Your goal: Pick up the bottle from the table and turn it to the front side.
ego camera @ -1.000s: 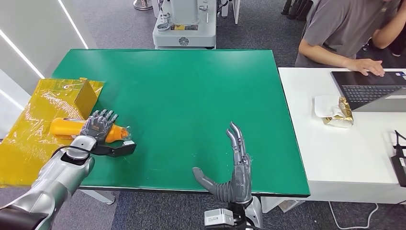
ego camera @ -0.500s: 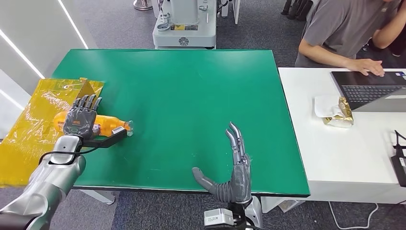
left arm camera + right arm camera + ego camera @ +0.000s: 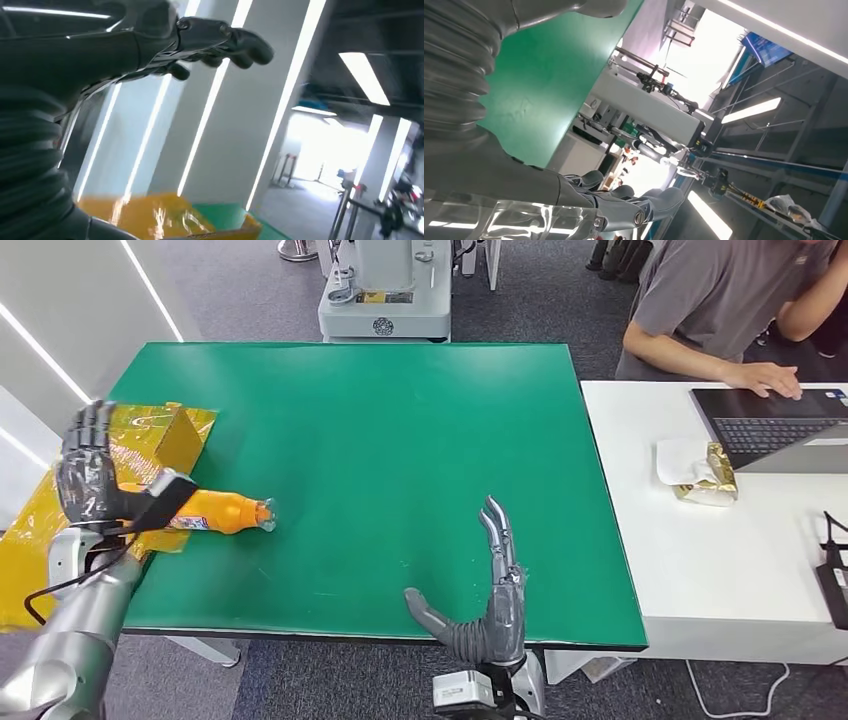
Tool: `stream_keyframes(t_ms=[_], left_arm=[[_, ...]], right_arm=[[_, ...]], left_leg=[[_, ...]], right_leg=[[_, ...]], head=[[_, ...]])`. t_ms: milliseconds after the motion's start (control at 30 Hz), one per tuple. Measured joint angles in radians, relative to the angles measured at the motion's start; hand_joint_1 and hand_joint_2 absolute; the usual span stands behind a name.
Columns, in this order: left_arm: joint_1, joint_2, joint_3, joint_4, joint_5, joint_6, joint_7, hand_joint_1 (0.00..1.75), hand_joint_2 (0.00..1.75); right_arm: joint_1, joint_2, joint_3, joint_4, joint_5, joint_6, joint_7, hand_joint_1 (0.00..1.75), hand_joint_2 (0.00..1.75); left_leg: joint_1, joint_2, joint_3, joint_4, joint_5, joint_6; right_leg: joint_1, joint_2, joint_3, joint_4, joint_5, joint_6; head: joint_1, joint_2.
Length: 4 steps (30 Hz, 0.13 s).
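- The bottle (image 3: 212, 513) lies on its side near the left edge of the green worktop (image 3: 400, 440), its cap end pointing toward the worktop's middle and its other end resting on the yellow plastic sheet (image 3: 60, 510).
- It is orange with a clear cap end and a label band round its middle; the print on the label is too small to read, so which side faces up cannot be told.
- The left hand (image 3: 90, 472) is raised beside the bottle's base end, fingers straight and upright, thumb reaching toward the bottle; it holds nothing, and whether the thumb touches the bottle cannot be told.
- The right hand (image 3: 490, 585) stands at the near edge of the worktop, well apart from the bottle, fingers straight and close together, thumb out, empty.
- Risks, as I judge them: the round body may roll away if fingers nudge it from one side; the crinkled sheet under its base end may slide or catch in a grasp; a hold over the label would hide the front.
- A small gold box (image 3: 180, 440) stands just behind the bottle and could be knocked by a reach from above.
- A person (image 3: 720, 310) works at a laptop (image 3: 770, 425) on the white desk to the right.
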Motion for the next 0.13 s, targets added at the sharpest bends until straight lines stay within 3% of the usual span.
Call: stream_keyframes(t_ms=[67,133], left_arm=[[0.032,-0.02,-0.028,-0.112,0.274,-0.075,-0.012,0.0,1.75],[0.051,-0.036,-0.064,-0.194,0.437,-0.135,-0.016,0.0,1.75]], right_arm=[[-0.012,-0.003,0.017,0.009,-0.019,-0.004,-0.001,0.0,1.75],[-0.022,-0.004,0.027,0.015,-0.027,-0.005,-0.002,0.0,1.75]], left_leg=[[0.0,-0.001,0.0,0.0,0.0,0.0],[0.0,-0.003,0.0,0.0,0.0,0.0]], right_leg=[[0.0,-0.001,0.0,0.0,0.0,0.0],[0.0,-0.003,0.0,-0.001,0.0,0.0]], head=[[0.0,0.0],[0.0,0.0]])
